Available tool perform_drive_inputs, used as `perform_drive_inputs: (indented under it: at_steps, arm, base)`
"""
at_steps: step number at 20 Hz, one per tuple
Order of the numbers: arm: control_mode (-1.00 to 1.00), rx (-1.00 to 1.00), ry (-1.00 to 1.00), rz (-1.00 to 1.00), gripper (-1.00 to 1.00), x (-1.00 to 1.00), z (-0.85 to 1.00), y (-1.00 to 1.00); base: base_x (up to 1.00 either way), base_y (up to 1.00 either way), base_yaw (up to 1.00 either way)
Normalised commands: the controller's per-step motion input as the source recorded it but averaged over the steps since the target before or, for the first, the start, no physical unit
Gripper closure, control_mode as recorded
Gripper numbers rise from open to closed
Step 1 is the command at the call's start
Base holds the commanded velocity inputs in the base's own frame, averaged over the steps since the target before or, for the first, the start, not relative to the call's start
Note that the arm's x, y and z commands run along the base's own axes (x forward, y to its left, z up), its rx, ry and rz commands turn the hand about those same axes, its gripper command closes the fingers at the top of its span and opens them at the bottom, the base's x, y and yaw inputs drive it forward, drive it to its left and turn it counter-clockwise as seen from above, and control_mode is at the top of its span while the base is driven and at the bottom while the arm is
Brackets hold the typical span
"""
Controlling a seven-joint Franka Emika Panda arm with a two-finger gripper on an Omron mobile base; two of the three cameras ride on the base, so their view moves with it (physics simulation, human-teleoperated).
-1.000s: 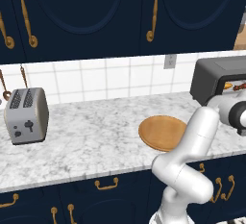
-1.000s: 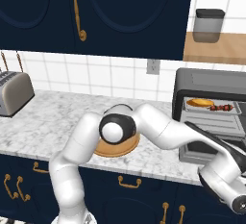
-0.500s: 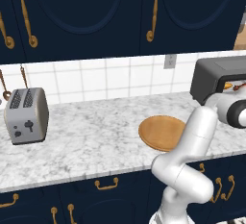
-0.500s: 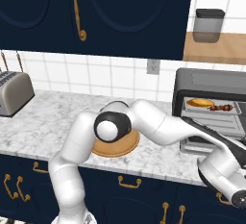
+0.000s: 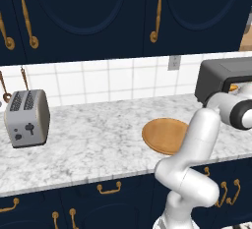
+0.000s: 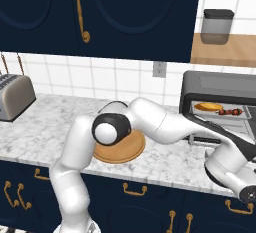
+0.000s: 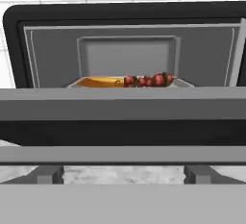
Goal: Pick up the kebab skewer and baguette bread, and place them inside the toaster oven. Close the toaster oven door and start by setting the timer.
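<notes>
Inside the oven (image 6: 220,94), the skewer (image 7: 149,80) and the bread (image 7: 98,81) are seen side by side on its tray. Its door (image 6: 222,132) is hung half open, handle bar (image 7: 120,155) close up. The pincer is spread wide, and nothing is held. A wooden plate (image 5: 165,135) is left on the tabletop (image 5: 88,139).

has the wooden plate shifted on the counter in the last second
No. In the left base view the wooden plate sits at the same spot on the marble counter, same gap from the silver toaster.

both base views overlook the counter (image 5: 88,139); hand view faces the toaster oven (image 7: 125,50) closely.
</notes>
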Motion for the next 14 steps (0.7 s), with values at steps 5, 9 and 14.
perform_drive_inputs:
  at_steps: [5,9,14]
  arm:
    - [-1.00,0.00,-0.07,0.00,-1.00,0.45,0.60,0.10]
    - [-1.00,0.00,-0.03,0.00,-1.00,0.36,0.38,0.12]
    - [-1.00,0.00,0.00,0.00,-1.00,0.33,0.02,0.13]
  base:
    - [0.00,0.00,0.00]
    - [0.00,0.00,0.00]
    - [0.00,0.00,0.00]
